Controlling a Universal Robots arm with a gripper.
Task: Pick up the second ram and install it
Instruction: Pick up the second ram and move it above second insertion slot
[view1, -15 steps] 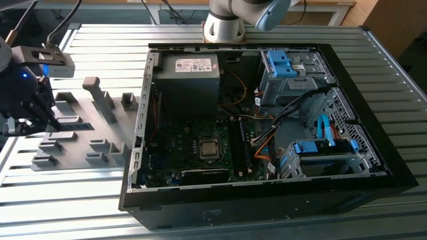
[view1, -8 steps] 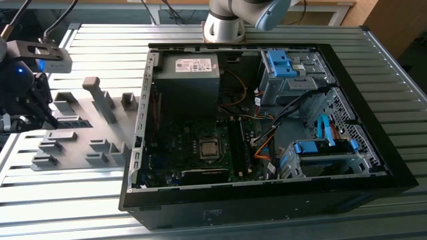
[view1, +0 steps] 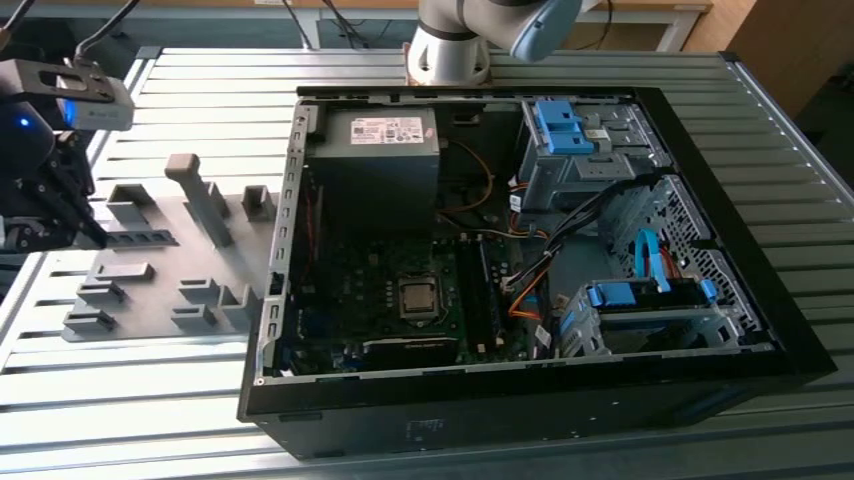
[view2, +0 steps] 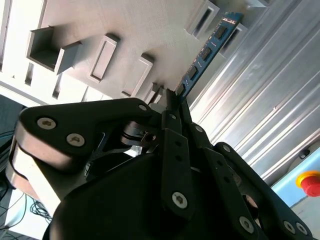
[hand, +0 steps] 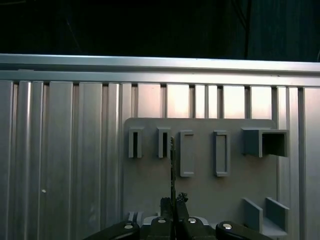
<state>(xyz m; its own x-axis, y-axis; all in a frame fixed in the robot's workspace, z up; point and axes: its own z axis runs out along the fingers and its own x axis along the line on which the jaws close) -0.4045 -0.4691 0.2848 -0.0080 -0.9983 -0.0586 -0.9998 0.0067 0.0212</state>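
Ribbed aluminium slats form the bench (view1: 160, 420) that carries everything. In the second wrist view the pincer (view2: 174, 98) is clamped on one end of the second ram (view2: 206, 50), its dark fingers (view2: 167, 135) pressed together against the board's flat faces. The stick, blue-green with dark chips, juts out from the fingertips and slants over the grey holder tray (view2: 125, 30). In the first wrist view the pincer (hand: 173, 202) holds the stick edge-on. There the second ram (hand: 172, 160) reads as a thin dark line over the holder tray (hand: 150, 185), between a slotted post (hand: 163, 143) and a hollow rectangular frame (hand: 186, 153). Whether its far end touches the tray I cannot tell.

In the exterior view the arm's dark wrist assembly (view1: 40, 190) hangs at the left edge of the frame, over the left part of the holder tray (view1: 160, 290) with its upright grey posts (view1: 200, 195). Just beside the tray, toward the exterior view's right, lies an open black computer case (view1: 534, 405). Inside it a grey power supply (view1: 380, 150) sits in the upper left corner, with the green motherboard (view1: 347, 290) below it. Blue drive brackets (view1: 561, 125) sit toward the case's upper right. The arm's base (view1: 447, 50) stands at the top centre of the frame, behind the case.
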